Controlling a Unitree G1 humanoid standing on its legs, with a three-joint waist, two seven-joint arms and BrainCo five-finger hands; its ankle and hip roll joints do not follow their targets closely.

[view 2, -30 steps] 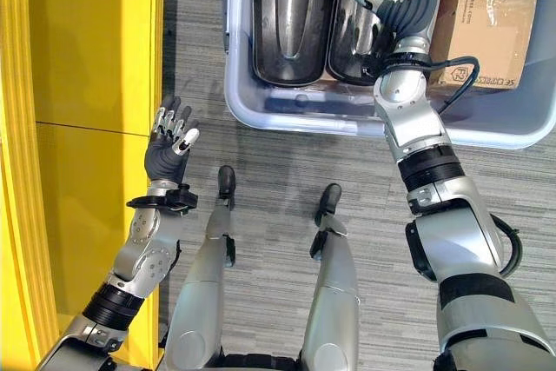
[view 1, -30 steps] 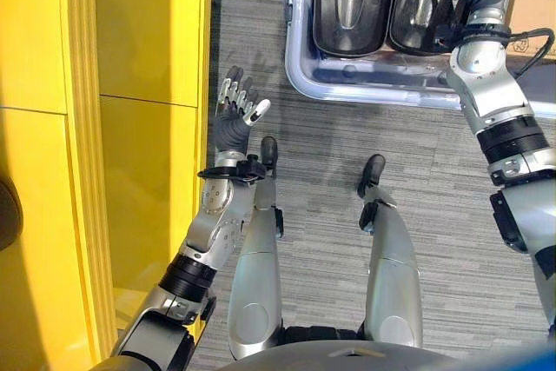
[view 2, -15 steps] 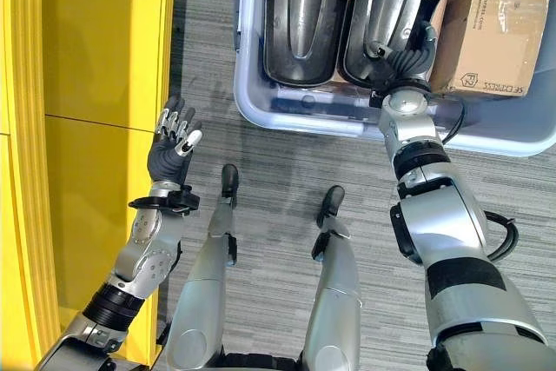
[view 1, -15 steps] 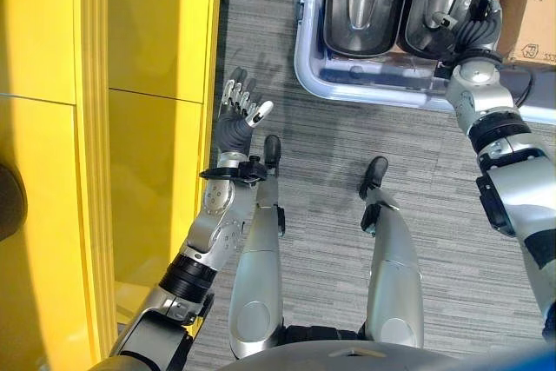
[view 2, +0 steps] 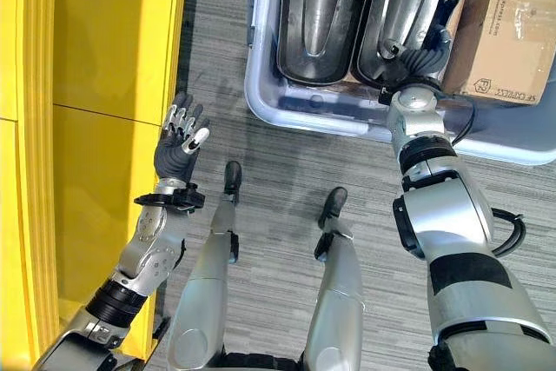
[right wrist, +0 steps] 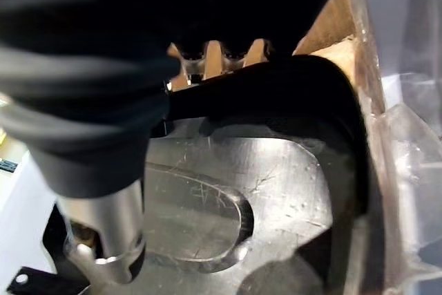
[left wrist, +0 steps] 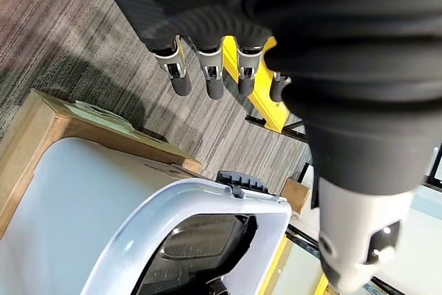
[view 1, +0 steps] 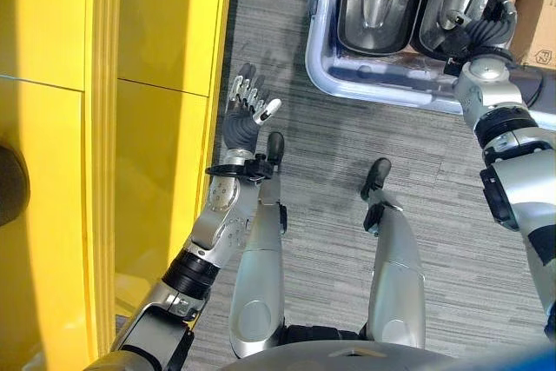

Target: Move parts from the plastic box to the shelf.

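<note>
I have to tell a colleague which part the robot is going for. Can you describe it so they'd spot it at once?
Find the pale plastic box above the grey carpet, right of the yellow shelf. Two dark, glossy moulded parts lie side by side in it. It is the one next to the cardboard box, with the right hand at its near end.

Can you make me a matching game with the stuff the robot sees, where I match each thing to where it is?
Things:
1. clear plastic box
2. brown cardboard carton
3. yellow shelf
4. robot's left hand

Places:
A. open, raised over the grey carpet beside the shelf
B. along the robot's left side
C. raised off the floor ahead, holding two dark moulded parts
D. inside the box, to the right of the parts

Pairs: 1-C, 2-D, 3-B, 4-A
</note>
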